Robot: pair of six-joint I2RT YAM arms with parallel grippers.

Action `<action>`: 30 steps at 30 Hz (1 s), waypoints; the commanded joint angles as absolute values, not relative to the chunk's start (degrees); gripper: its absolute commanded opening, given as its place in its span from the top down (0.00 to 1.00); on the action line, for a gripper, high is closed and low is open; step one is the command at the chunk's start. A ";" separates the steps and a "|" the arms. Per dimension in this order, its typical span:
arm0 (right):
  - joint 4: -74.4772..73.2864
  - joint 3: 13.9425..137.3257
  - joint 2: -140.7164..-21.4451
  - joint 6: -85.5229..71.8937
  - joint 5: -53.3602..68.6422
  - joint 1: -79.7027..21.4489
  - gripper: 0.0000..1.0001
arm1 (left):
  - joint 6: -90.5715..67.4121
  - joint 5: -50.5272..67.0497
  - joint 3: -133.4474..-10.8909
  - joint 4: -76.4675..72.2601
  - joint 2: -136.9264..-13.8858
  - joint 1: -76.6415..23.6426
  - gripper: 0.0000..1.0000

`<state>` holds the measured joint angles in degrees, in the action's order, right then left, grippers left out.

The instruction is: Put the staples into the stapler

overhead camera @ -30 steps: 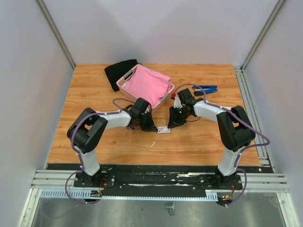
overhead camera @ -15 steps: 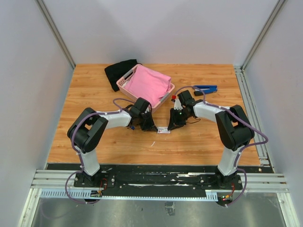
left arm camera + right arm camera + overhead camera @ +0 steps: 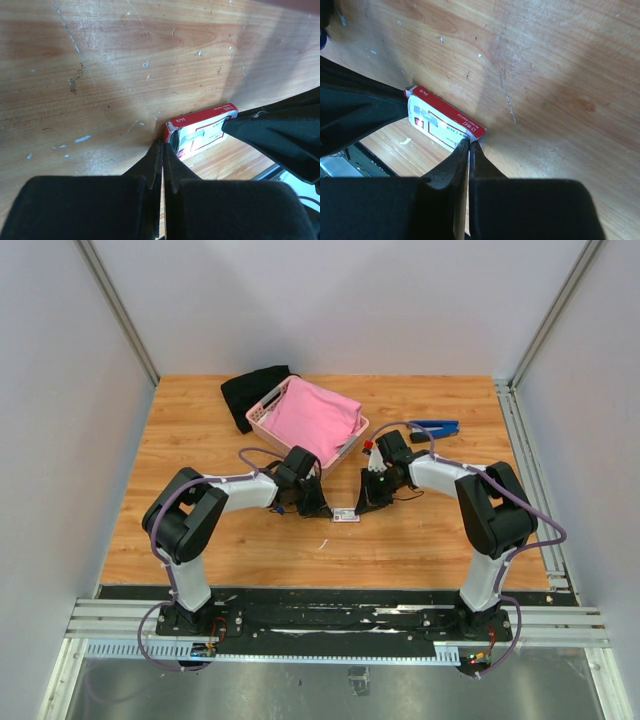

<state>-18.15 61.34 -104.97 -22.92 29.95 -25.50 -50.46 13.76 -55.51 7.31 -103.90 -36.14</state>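
Mid-table: my L gripper [image 3: 162,145] and R gripper [image 3: 469,142], both clamped tight, tips touching opposite ends of the staples carton [image 3: 346,514], which lies flat on the wood table [image 3: 200,530] btwn them; can't tell if either pinches a flap. The stapler [image 3: 433,428] sits far right, well apart. A pink basket [image 3: 258,420] w/ pink cloth [image 3: 312,418] lies far centre.

We see white links and black joints on the left arm [image 3: 235,492] and right arm [image 3: 440,472], purple cables [image 3: 404,421] looping along both, black tapered fingers [image 3: 151,162].
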 commanded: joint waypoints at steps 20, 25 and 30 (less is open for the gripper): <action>-21.61 60.14 -102.97 -21.54 24.48 -23.34 1.00 | -50.27 4.23 -53.93 13.04 -103.02 -35.07 1.00; -21.62 60.01 -102.54 -21.74 24.11 -23.20 1.00 | -50.41 4.04 -53.61 13.10 -102.69 -34.98 1.00; -21.62 59.55 -101.76 -21.88 23.28 -23.03 1.00 | -50.52 3.53 -53.06 13.10 -101.90 -34.89 1.00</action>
<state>-19.11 61.08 -103.59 -22.70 26.50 -23.97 -51.46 8.38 -55.22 8.78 -102.37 -35.62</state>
